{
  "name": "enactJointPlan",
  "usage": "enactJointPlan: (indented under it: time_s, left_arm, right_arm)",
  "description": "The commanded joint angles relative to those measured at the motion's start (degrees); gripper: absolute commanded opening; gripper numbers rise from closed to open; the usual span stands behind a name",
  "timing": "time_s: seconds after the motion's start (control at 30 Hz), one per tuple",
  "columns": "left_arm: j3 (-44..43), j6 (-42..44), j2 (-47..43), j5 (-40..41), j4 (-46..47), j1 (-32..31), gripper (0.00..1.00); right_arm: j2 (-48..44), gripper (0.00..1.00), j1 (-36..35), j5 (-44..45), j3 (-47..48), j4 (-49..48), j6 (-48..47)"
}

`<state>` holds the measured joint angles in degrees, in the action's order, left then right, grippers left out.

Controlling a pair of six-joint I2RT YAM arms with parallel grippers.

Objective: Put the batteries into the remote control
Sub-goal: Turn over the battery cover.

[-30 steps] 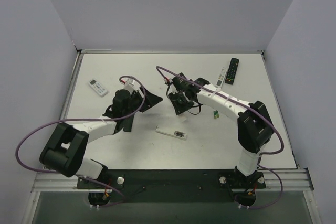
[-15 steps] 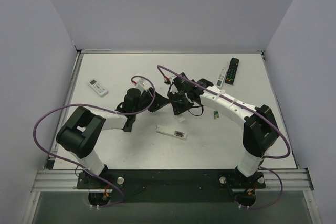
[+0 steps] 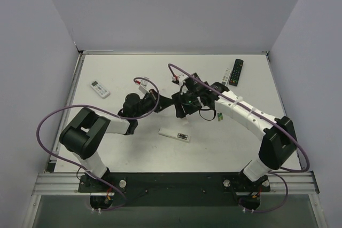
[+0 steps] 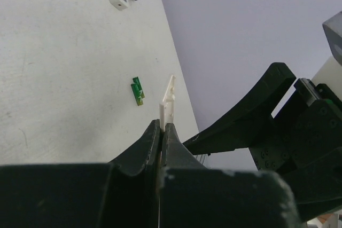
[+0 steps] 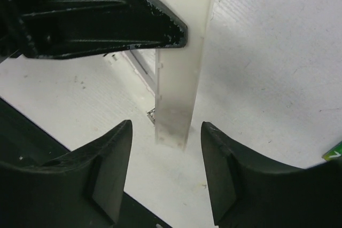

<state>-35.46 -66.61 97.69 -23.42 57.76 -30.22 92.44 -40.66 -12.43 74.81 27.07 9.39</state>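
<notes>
Your left gripper (image 4: 162, 128) is pinching the thin white battery cover (image 4: 169, 97) on edge, jaws closed flat on it, above the middle of the worktop (image 3: 133, 150). Your right gripper (image 5: 166, 127) is standing part open, its fingers (image 5: 109, 169) flanking the cover's free end without touching it. The white remote control (image 3: 175, 135) is lying flat nearer the near edge, just below both grippers; its compartment is showing dark, and its contents are too small to tell. The green batteries (image 3: 219, 116) are lying together toward the right edge, just beside the right forearm. A black remote (image 3: 236, 71) and a slim white remote (image 3: 226, 77) are lying side by side near the far right corner. A small white remote (image 3: 100, 88) is lying near the left edge.
</notes>
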Motion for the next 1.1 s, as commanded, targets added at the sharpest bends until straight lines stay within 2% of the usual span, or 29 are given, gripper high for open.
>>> enactJointPlan:
  time_s: [0.0,0.23,0.3,0.6,0.7,0.73,0.93,1.0,1.03,1.07]
  left_arm:
    - [1.2,2.4,-2.6,-5.1,14.0,0.8,0.00]
    - [1.7,1.0,-5.4,-10.8,25.0,1.0,0.00]
    - [1.6,0.3,-6.4,-11.0,27.0,1.0,0.00]
    - [0.0,3.8,-13.2,-11.0,21.6,0.7,0.00]
    - [0.0,4.7,-14.4,-10.8,19.7,0.2,0.00]
    - [-0.2,4.7,-14.6,-10.7,19.6,0.2,0.00]
    - [0.4,5.4,-15.9,-9.5,17.5,0.0,0.01]
    - [0.6,7.0,-17.2,-8.8,14.2,0.0,0.16]
    - [0.6,7.6,-17.9,-7.9,12.5,0.1,0.36]
    - [0.5,8.5,-18.7,-7.0,7.8,0.2,0.49]
  right_arm:
    - [-9.4,0.51,2.7,-10.0,-2.8,-3.6,-1.2]
    - [-18.9,0.51,8.5,-25.4,-11.9,-14.8,0.6]
    - [-20.7,0.51,9.4,-27.4,-13.7,-17.3,1.0]
    - [-22.3,0.45,9.6,-31.6,-16.1,-21.4,2.5]
    - [-22.0,0.37,9.4,-31.8,-16.7,-22.3,2.6]
    - [-21.9,0.29,9.5,-32.0,-16.8,-22.4,2.6]
    - [-22.0,0.04,8.9,-32.3,-16.4,-23.1,1.3]
    - [-22.8,0.00,8.5,-30.3,-16.5,-22.0,-0.3]
    - [-23.2,0.00,8.3,-28.9,-16.4,-21.5,-2.1]
    - [-24.1,0.00,7.9,-25.1,-16.5,-20.2,-3.3]
